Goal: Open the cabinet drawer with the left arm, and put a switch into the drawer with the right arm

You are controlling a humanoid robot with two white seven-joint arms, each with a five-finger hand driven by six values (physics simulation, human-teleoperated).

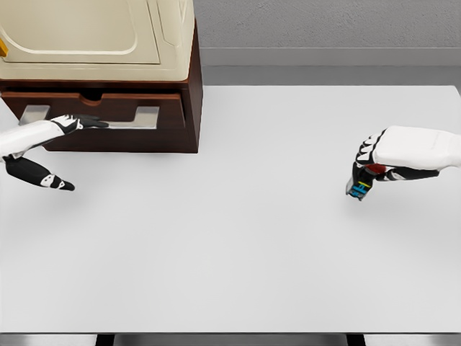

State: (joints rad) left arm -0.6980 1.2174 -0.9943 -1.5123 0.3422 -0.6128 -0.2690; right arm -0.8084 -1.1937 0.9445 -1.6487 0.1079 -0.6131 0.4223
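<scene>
Left fingers at the drawer handle; right hand closed on the switch.

My left hand (50,148) reaches in from the left, upper fingers (92,122) extended onto the metal handle (137,119) of the drawer (169,108), thumb hanging apart below; the pictures do not show a closed grip. The drawer sits in the brown cabinet (193,86) at the table's (230,259) far left corner. My right hand (374,162) has its fingers curled around the switch (359,184), a small dark block with coloured marks, at the table's right side, well apart from the cabinet.

Bright, even, shadowless, slightly soft render
</scene>
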